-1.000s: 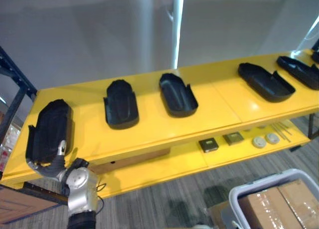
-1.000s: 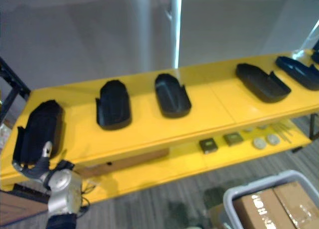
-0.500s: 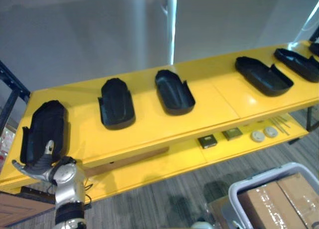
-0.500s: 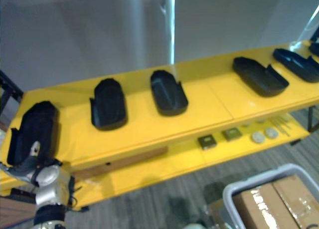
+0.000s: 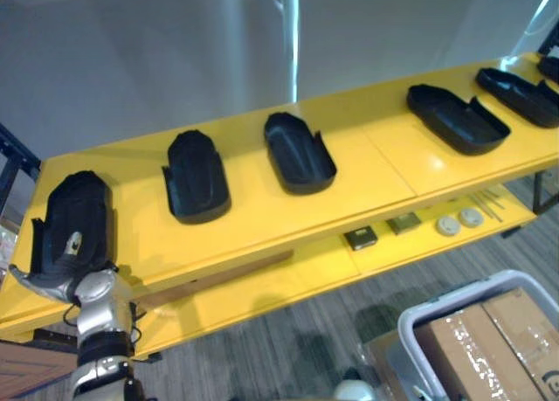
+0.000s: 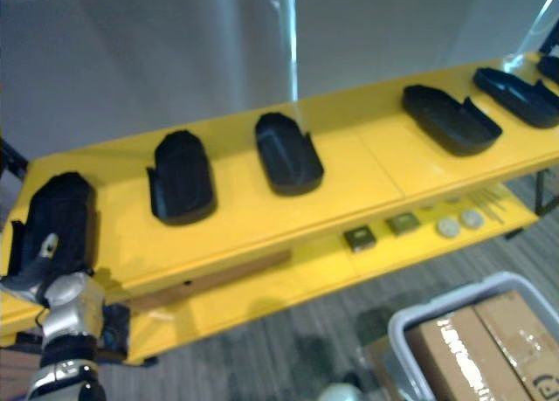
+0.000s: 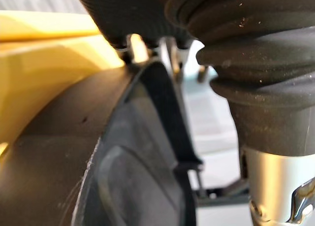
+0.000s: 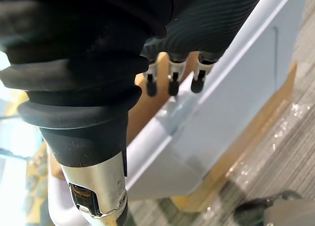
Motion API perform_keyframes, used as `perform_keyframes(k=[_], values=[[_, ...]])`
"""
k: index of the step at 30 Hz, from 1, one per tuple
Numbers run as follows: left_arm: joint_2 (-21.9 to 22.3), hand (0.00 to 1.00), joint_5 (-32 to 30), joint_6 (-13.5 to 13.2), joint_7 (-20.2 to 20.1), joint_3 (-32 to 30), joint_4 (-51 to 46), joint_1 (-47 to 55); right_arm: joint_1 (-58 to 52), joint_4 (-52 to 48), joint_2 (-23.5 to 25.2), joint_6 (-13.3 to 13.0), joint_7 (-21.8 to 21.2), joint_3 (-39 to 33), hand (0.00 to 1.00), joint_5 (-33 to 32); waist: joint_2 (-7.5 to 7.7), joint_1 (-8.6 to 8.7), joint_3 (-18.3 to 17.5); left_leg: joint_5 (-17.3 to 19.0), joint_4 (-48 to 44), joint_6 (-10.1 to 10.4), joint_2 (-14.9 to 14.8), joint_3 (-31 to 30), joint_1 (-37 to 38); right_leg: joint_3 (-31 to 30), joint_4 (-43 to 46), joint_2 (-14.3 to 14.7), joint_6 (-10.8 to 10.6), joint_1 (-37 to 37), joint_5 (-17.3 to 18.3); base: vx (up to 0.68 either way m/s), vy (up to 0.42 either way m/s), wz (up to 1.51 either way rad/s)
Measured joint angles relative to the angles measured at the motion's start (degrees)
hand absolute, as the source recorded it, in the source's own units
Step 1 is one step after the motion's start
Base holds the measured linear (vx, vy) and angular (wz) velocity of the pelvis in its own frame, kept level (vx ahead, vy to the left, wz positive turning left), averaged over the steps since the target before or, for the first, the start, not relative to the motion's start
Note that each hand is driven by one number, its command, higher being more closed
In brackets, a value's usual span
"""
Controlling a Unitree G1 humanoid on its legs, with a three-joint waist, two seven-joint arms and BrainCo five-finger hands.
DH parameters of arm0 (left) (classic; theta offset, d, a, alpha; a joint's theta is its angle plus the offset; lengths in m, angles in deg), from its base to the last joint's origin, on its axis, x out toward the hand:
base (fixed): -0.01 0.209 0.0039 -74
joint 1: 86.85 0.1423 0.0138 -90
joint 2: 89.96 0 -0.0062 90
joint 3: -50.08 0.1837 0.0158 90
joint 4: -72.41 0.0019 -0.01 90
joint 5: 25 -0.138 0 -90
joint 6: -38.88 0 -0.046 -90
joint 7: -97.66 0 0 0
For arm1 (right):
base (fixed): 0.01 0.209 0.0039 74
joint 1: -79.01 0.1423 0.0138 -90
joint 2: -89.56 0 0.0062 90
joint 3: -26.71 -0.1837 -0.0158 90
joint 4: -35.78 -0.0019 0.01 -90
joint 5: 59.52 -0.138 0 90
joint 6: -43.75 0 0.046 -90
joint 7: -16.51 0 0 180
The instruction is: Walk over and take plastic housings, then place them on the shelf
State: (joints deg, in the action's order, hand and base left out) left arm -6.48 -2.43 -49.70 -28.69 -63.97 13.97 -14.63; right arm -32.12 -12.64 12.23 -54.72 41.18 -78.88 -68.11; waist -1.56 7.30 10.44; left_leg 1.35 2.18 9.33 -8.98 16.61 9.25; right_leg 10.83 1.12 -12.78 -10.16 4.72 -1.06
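Since the earlier frame, the left hand [image 5: 54,277] has shifted along the near end of the leftmost housing [image 5: 74,222], and the camera has moved too. The hand is open and does not grip the housing. The housing lies flat at the left end of the shelf [image 5: 262,217], close to the front edge. Risk: if the hand withdraws while caught on the rim, it may drag the housing off the edge. The right hand [image 8: 172,73] hangs relaxed and empty over the bin [image 8: 236,88].

Silver left hand [image 5: 54,281], blk ribbed cover [image 7: 256,63]
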Motion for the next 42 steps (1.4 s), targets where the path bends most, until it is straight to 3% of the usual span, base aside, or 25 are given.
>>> perform_keyframes(k=[6, 11, 22, 28, 33, 37, 42], values=[[-0.4, 0.0, 0.1, 0.4, 0.1, 0.0, 1.4, -1.3, 0.0, -0.7, -0.4, 0.0, -0.5, 0.1, 0.0, 0.3, 0.01, 0.59, 1.0, 0.0, -0.7, 0.0, 0.0, -0.1, -0.9, -0.2, 0.8, -0.1, 0.0, -1.0, 0.0, -0.03, 0.002, -0.01], [-4.4, 0.0, 0.5, 1.2, 0.3, -0.2, 1.8, -2.7, -0.2, -0.8, -0.6, 0.3, -0.8, 0.8, 0.0, 0.4, 0.28, 0.74, 2.3, 0.0, -0.8, 0.0, 0.0, 0.8, -1.6, -1.4, 1.7, -0.1, 0.0, -2.8, 0.0, -0.03, 0.006, -0.08], [-8.3, 0.0, 2.4, 1.5, 2.3, -0.8, 5.5, -9.7, 0.1, -2.8, -1.3, 0.4, -0.9, 1.3, 0.0, 0.4, 0.3, 1.02, 5.9, 0.0, -2.0, -0.1, 0.0, 1.3, -4.4, -2.7, 3.0, -0.2, 0.1, -6.3, 0.0, 0.0, 0.001, -0.02], [-10.9, 0.0, 4.6, 1.5, 2.6, -1.9, 6.6, -12.1, 0.9, -3.3, -1.5, 0.4, -0.9, 3.0, 0.0, 0.4, 1.25, 1.42, 8.3, 0.6, -3.7, -0.5, -0.1, 1.3, -6.3, -3.4, 4.0, -0.2, 0.2, -8.1, 0.1, -0.02, -0.001, -0.02], [-11.1, 0.0, 4.6, -1.7, 4.9, -2.3, 8.0, -13.1, 1.4, -3.2, -1.5, 0.3, -1.3, 3.6, 0.0, 0.4, 1.37, 1.21, 8.4, 1.3, -5.2, -0.5, -0.3, 1.2, -7.2, -3.6, 4.5, -0.2, 0.4, -8.6, 0.2, 0.0, 0.0, 0.0], [-14.4, 0.0, 3.2, -6.7, 8.0, -2.3, 6.8, -13.8, 1.4, -2.3, -1.3, -0.1, -1.9, 3.6, 0.0, 0.4, 1.33, 1.13, 8.5, 1.3, -5.6, -0.5, -0.3, 0.8, -6.8, -3.2, 4.5, -0.3, 0.4, -7.7, 0.2, 0.0, 0.0, 0.02], [-14.8, 0.0, -4.8, -11.8, 8.4, -4.8, -8.6, -10.9, 1.2, -2.1, -0.8, -0.2, -2.1, 3.6, 0.0, 0.5, 1.1, 0.48, 8.3, 1.6, -5.6, -0.5, -0.3, -0.7, -5.2, -1.7, 3.3, -0.4, 0.6, -4.5, 0.4, -0.02, 0.0, 0.11]])
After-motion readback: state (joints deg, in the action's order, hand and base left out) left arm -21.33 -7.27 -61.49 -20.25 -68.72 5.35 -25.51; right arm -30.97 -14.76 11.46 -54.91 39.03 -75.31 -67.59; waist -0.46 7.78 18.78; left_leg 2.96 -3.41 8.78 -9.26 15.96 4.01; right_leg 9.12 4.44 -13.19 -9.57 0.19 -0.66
